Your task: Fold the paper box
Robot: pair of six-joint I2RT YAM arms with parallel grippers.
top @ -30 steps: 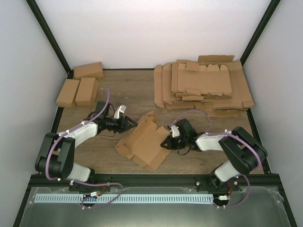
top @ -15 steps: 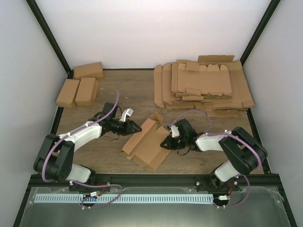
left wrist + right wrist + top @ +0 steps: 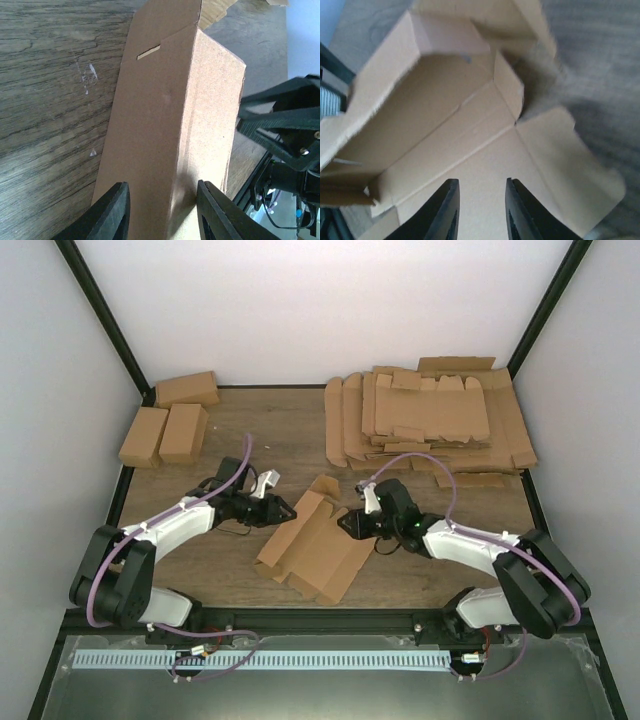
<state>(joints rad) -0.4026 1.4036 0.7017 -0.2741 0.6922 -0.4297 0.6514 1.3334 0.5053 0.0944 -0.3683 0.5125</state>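
One paper box, half folded, lies at the middle of the bench, between both arms. The left tool sits at its 10 o'clock edge, fingers astride a raised fold; whether it pinches I cannot tell. The right tool, at its 2 o'clock, is released, fingers parted over the inner panel

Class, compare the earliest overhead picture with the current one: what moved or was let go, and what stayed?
The left gripper stayed near the left wall of the paper box and now straddles it; grip unclear. The right gripper opened, releasing the box's right side. The box shifted slightly right. The stack of flat blanks and three folded cartons stayed put.
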